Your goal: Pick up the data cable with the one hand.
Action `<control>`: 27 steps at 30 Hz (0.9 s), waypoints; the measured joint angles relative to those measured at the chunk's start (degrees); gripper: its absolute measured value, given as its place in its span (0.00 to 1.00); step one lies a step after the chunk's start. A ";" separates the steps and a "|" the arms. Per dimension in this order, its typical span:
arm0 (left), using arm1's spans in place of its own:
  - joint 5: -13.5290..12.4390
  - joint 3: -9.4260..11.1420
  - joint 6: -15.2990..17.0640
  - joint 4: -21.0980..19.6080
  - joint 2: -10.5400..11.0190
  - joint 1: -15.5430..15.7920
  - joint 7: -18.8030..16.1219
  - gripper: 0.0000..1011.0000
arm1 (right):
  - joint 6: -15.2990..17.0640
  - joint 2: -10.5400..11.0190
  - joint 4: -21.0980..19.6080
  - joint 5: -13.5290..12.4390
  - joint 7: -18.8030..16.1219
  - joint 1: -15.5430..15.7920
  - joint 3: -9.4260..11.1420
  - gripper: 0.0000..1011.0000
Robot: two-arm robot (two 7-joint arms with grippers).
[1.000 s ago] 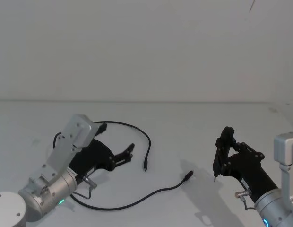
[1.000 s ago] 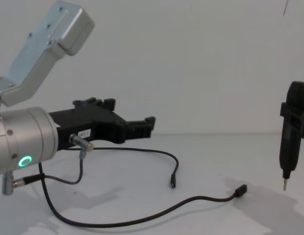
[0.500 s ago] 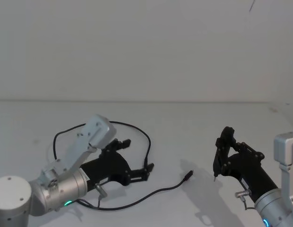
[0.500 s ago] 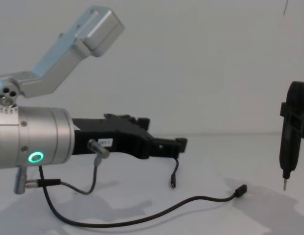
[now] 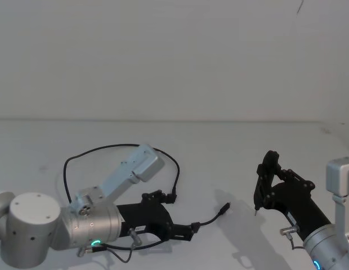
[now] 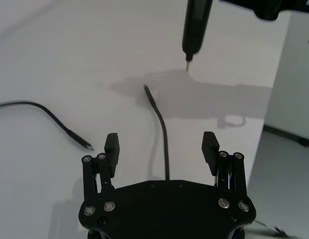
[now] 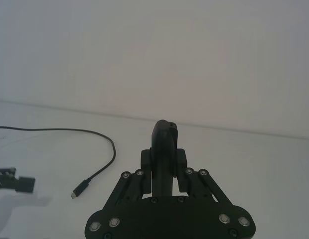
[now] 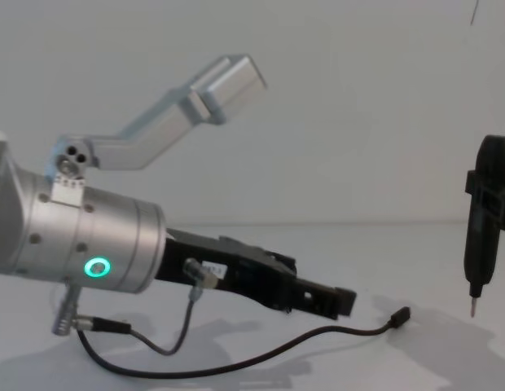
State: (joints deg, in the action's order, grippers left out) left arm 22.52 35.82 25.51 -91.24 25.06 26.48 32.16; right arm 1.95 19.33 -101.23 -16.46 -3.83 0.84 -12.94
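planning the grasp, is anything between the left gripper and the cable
Nothing visible. The open left gripper hangs over the cable, which runs out between its fingers across bare table. The pen tool in the right gripper is out past the cable's plug, not in the path.

Data cable [image 5: 222,210] lies on the surface [image 5: 247,140], one plug end reaching right and the other plug end behind and left of it. Left gripper [image 5: 180,214] hovers over the cable's run just left of the right-hand plug; in the left wrist view that run passes between its spread fingers [image 6: 112,145]. Right gripper [image 5: 268,170] sits well apart to the cable's right, clamping the pen-like tool [image 8: 479,220] upright, tip down, beyond the right-hand plug.
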 joint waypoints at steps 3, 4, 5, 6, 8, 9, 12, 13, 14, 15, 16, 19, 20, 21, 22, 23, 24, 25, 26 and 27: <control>0.25 0.73 2.02 0.79 -0.52 0.94 0.29 0.99 | 0.00 0.00 0.00 0.00 0.00 -0.01 0.00 0.28; 0.36 1.13 3.22 1.26 -0.89 1.48 0.37 0.99 | 0.00 0.00 0.00 0.00 0.00 0.00 0.00 0.28; 0.41 1.30 4.03 1.51 -1.05 1.72 0.37 0.99 | 0.00 0.00 0.00 0.00 0.00 -0.01 0.00 0.28; 0.44 1.46 4.60 1.77 -1.22 1.95 0.37 0.99 | 0.00 0.00 0.00 0.00 0.00 0.00 0.00 0.28; 0.53 1.96 6.10 2.66 -1.86 2.74 0.33 0.99 | 0.00 0.00 0.00 0.00 0.00 0.00 0.00 0.28; 0.58 2.10 6.72 2.90 -2.04 2.94 0.28 0.99 | 0.00 0.00 0.00 0.00 0.00 0.00 0.00 0.28; 0.72 2.64 8.43 3.98 -2.84 3.84 0.02 0.99 | 0.00 0.00 0.00 0.00 0.00 0.00 0.00 0.28; 0.79 2.82 9.12 4.39 -3.21 4.23 -0.14 0.99 | 0.00 0.00 0.00 0.00 0.00 0.00 0.00 0.28; 0.79 2.82 9.12 4.39 -3.21 4.23 -0.14 0.99 | 0.00 0.00 0.00 0.00 0.00 0.00 0.00 0.28; 0.86 3.07 9.89 4.94 -3.60 4.57 -0.31 0.99 | 0.00 0.00 0.00 0.00 0.00 0.00 0.00 0.28; 0.91 3.30 10.48 5.40 -4.00 4.95 -0.44 0.99 | 0.00 0.00 0.00 0.00 0.00 0.00 0.00 0.28; 1.03 3.65 11.55 6.15 -4.55 5.55 -0.69 0.99 | 0.00 0.00 0.00 0.00 0.00 0.00 0.00 0.28; 1.06 3.72 11.77 6.31 -4.68 5.68 -0.74 0.99 | 0.00 0.00 0.00 0.00 0.00 0.00 0.00 0.28; 1.08 3.79 11.98 6.46 -4.80 5.81 -0.78 0.99 | 0.00 0.00 0.00 0.00 0.00 0.00 0.00 0.28; 1.10 3.85 12.19 6.60 -4.91 5.91 -0.83 0.99 | 0.00 0.00 0.00 0.00 0.00 -0.01 0.00 0.28; 1.14 3.97 12.56 6.86 -5.12 6.12 -0.89 0.97 | 0.00 0.00 0.00 0.00 0.00 0.00 0.00 0.28; 1.14 3.97 12.56 6.86 -5.12 6.12 -0.89 0.96 | 0.00 0.00 0.00 0.00 0.00 0.00 0.00 0.28; 1.17 4.10 12.91 7.13 -5.32 6.33 -0.97 0.95 | 0.00 0.00 0.00 0.00 0.00 -0.01 0.00 0.28; 1.19 4.14 13.02 7.21 -5.40 6.40 -0.99 0.93 | 0.00 0.00 0.00 0.00 0.00 0.00 0.00 0.28; 1.22 4.22 13.25 7.39 -5.55 6.55 -1.07 0.90 | 0.00 0.00 0.00 0.00 0.00 0.00 0.00 0.28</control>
State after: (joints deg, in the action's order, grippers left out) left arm 23.74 40.04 38.76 -83.85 19.51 33.03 31.09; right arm 1.95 19.33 -101.23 -16.46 -3.83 0.84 -12.94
